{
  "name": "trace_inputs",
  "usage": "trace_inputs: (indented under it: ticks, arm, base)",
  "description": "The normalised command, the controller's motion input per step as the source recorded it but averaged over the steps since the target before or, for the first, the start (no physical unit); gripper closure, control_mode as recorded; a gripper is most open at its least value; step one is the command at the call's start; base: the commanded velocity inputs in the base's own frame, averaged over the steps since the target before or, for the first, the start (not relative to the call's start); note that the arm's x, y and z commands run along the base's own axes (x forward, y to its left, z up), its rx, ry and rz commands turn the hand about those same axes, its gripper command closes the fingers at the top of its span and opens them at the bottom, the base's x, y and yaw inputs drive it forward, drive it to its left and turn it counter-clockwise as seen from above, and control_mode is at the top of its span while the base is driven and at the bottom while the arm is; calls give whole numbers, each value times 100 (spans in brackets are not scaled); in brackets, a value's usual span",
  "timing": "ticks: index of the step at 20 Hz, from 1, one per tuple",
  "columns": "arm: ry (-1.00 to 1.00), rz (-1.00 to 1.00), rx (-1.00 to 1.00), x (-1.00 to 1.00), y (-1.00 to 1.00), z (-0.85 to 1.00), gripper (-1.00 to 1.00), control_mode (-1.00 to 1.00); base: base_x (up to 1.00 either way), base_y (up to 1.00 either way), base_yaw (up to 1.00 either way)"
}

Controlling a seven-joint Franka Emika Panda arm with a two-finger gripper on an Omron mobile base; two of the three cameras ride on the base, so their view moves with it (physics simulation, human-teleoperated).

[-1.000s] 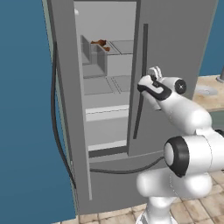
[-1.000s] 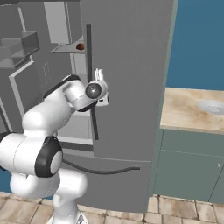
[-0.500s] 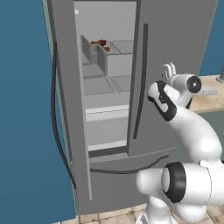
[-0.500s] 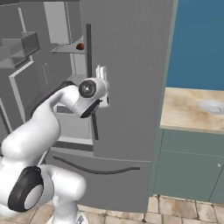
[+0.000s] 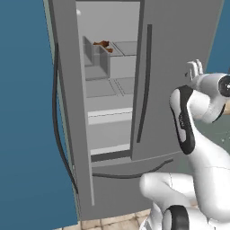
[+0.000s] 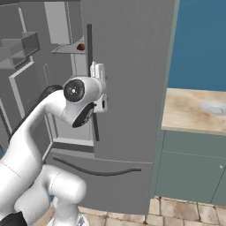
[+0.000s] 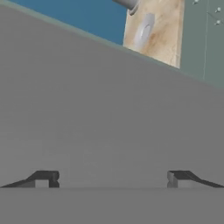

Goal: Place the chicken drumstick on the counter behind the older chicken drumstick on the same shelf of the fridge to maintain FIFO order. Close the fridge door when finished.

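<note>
Small dark-brown chicken drumsticks lie roughly left-right on flat pale-grey shelf [image 5: 121,47] inside smooth grey fridge [image 5: 179,36]; gripper [image 7: 112,178] fingers spread apart, empty, facing plain door.

One fridge [image 5: 179,67] (two doors), two drumsticks [image 5: 103,44]

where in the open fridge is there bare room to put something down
The pale-grey shelf right of the brown chicken drumsticks looks bare, as do the lower shelves. It is crowded at upper left, where the translucent grey bin stands by the drumsticks.
</note>
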Motion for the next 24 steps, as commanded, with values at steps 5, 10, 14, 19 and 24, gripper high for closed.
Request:
trace_inputs:
  ticks: [5,10,14,19,24]
  arm:
    - [0,-1,-7,-100,20,13,-100,-100]
    - [-1,0,-25,-100,70,-1,-100,-100]
    - [-1,0,-31,-100,100,-19,-100,-100]
    - [2,1,-32,-55,80,-44,-100,-100]
    - [2,4,-20,-57,19,-54,-100,-100]
  base:
    - [0,0,0]
    - [0,0,0]
    - [0,0,0]
    - [0,0,0]
    - [0,0,0]
